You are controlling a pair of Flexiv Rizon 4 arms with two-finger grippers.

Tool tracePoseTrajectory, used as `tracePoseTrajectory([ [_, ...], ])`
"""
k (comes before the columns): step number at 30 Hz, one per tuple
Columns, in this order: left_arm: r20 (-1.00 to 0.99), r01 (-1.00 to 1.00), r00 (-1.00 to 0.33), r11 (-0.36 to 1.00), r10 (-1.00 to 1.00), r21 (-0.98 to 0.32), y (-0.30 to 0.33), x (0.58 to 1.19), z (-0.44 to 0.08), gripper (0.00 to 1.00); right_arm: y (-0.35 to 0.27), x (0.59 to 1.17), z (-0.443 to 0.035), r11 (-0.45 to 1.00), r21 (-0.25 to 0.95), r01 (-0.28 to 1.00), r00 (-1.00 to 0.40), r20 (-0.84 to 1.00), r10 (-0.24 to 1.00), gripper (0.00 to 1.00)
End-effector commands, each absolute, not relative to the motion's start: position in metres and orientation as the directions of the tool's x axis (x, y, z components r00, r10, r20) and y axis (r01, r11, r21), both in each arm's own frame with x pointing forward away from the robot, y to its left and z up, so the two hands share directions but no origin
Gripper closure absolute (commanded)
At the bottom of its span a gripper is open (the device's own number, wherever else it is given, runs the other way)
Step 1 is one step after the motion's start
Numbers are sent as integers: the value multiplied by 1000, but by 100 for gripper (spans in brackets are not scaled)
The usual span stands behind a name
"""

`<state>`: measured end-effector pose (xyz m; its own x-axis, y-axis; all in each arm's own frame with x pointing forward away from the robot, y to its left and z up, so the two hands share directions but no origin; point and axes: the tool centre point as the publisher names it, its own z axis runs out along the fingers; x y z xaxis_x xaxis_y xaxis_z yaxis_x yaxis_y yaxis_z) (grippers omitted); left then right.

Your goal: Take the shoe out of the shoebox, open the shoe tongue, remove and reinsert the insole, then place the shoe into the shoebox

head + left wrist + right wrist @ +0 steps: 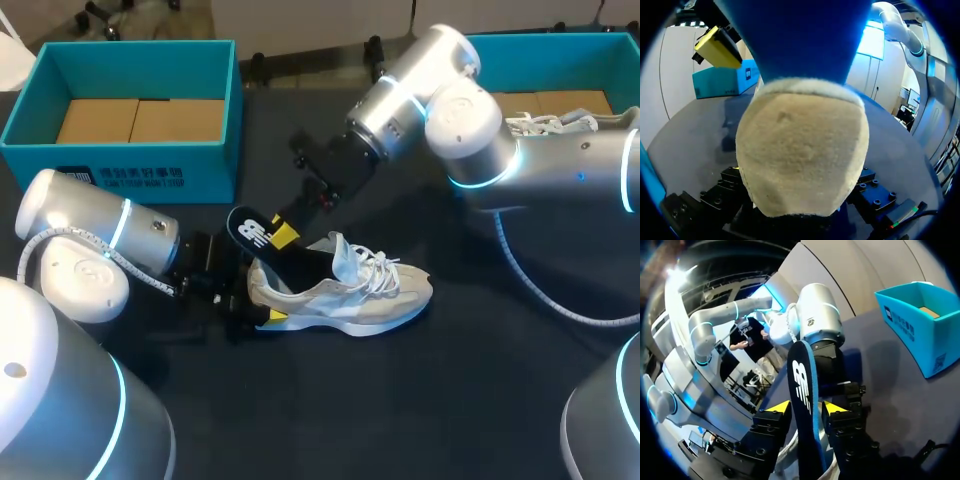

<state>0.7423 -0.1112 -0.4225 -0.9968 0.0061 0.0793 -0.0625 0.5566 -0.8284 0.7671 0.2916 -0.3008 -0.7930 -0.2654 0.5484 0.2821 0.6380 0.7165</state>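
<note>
The left fingers clamp the heel of the shoe, steadying it upright on the surface. Just beyond, the right fingers are about to pinch the insole, whose lower end sits inside the shoe's opening.

Beige shoe on table; dark insole seemingly half out.

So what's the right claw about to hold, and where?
The black insole, between the yellow tips of the right gripper near its free end; its other end is inside the shoe.
</note>
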Motion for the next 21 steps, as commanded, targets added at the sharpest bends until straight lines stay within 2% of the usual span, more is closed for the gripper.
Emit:
tracePoseTrajectory([
  [1, 80, -63, -997, 560, 6, -826, -112, 742, -423, 100, 294, 767, -302, 638, 717, 280, -793, 547, -267, 65],
  [3, 80, -63, -997, 560, 6, -826, -112, 742, -423, 100, 294, 767, -303, 639, 716, 280, -793, 548, -266, 78],
  [6, 80, -63, -997, 560, 6, -826, -112, 742, -423, 100, 293, 767, -304, 641, 714, 280, -792, 550, -266, 85],
  [10, 80, -63, -997, 560, 6, -826, -112, 742, -423, 100, 293, 767, -305, 643, 713, 279, -789, 552, -270, 100],
  [21, 80, -63, -997, 560, 6, -826, -112, 742, -423, 100, 290, 766, -303, 633, 716, 294, -807, 541, -238, 100],
])
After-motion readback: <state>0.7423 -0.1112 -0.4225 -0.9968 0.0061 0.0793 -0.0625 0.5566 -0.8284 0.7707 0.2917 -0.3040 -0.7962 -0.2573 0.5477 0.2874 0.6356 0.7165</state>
